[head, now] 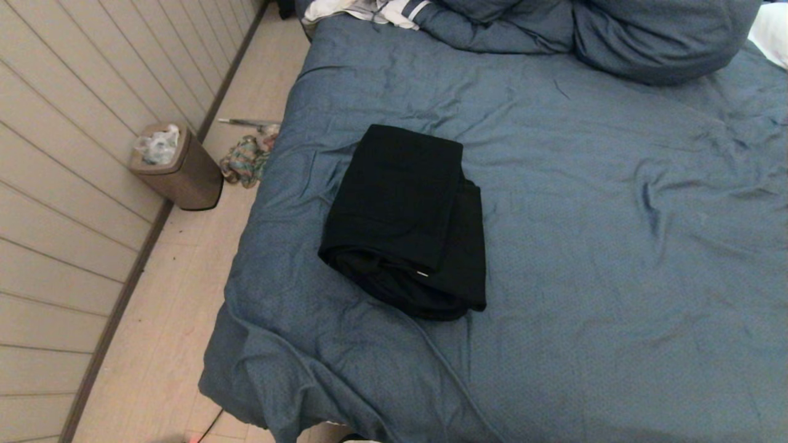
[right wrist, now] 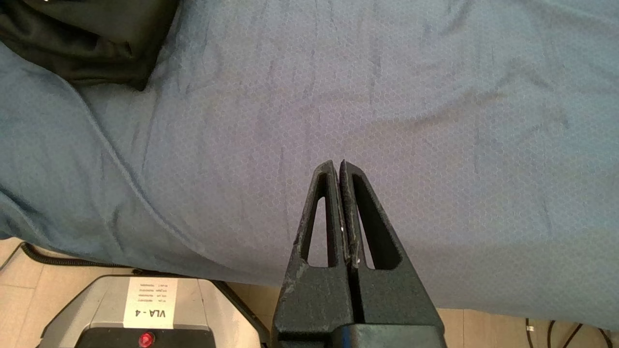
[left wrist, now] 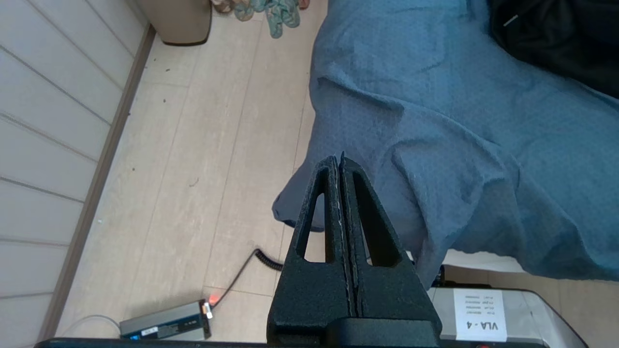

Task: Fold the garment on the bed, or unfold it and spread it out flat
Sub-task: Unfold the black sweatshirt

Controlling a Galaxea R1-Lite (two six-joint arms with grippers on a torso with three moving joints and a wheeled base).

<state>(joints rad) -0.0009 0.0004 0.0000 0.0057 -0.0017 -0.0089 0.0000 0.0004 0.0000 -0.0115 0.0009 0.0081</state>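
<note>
The black garment (head: 403,221) lies folded into a thick rectangular stack on the slate-blue bed (head: 615,246), left of the bed's middle, with a small white tag on its near edge. A corner of the garment (left wrist: 556,38) shows in the left wrist view, and its near corner (right wrist: 82,43) in the right wrist view. Neither arm appears in the head view. My left gripper (left wrist: 338,159) hangs shut and empty over the bed's near left corner, well short of the garment. My right gripper (right wrist: 337,165) is shut and empty above the bare duvet near the bed's front edge.
A brown waste bin (head: 178,166) and a heap of coloured cloth (head: 246,161) sit on the floor left of the bed. Blue pillows (head: 646,34) and a white striped cloth (head: 375,11) lie at the head end. The robot base (right wrist: 145,309) stands below the front edge.
</note>
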